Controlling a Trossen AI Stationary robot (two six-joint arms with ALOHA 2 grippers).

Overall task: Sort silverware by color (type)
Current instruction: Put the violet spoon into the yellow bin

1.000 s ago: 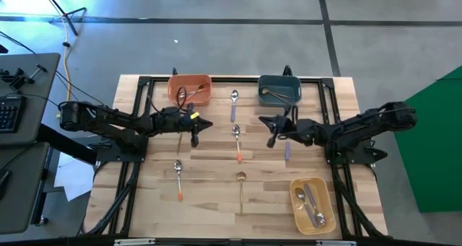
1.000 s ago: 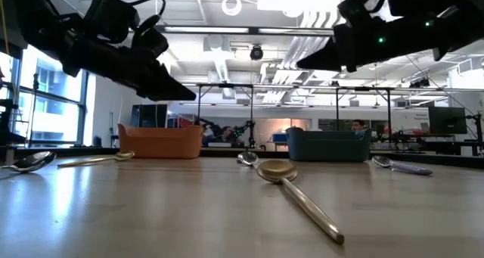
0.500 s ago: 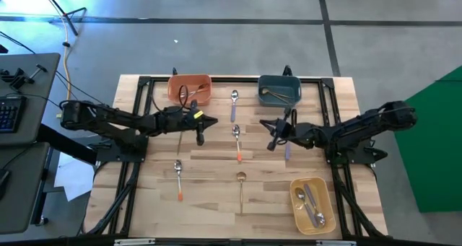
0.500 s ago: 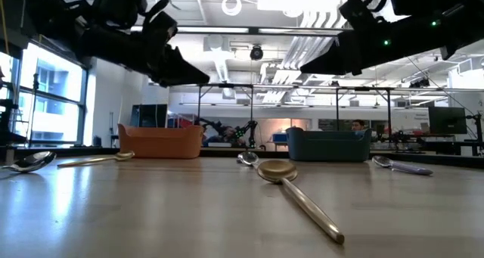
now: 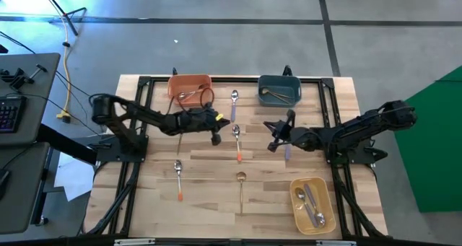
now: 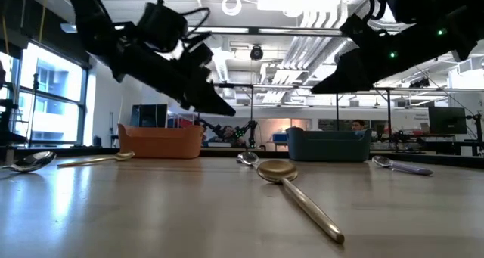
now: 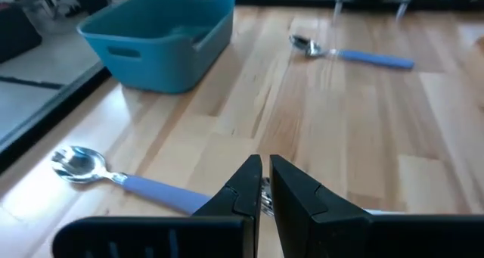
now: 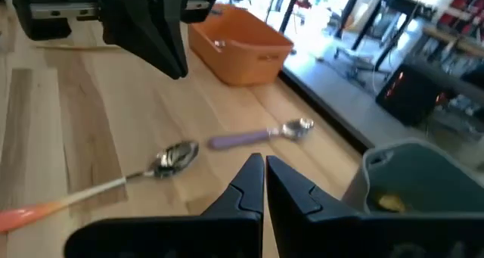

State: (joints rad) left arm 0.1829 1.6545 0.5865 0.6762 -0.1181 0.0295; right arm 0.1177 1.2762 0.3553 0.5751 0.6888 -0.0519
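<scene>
Hovering just beside the orange-handled spoon (image 5: 237, 140) at table centre, left gripper (image 5: 215, 138) pinched closed and empty; right gripper (image 5: 272, 145) likewise closed. Looking light, stiff, slippery: not yet pinching the thin handle mid-length.

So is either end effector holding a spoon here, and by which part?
Nothing is held. The left end effector and the right end effector are both shut with nothing between their fingers, hovering above the table.

left hand (image 5: 216, 139) | moved right, toward center spoon (image 5: 237, 139)
</scene>
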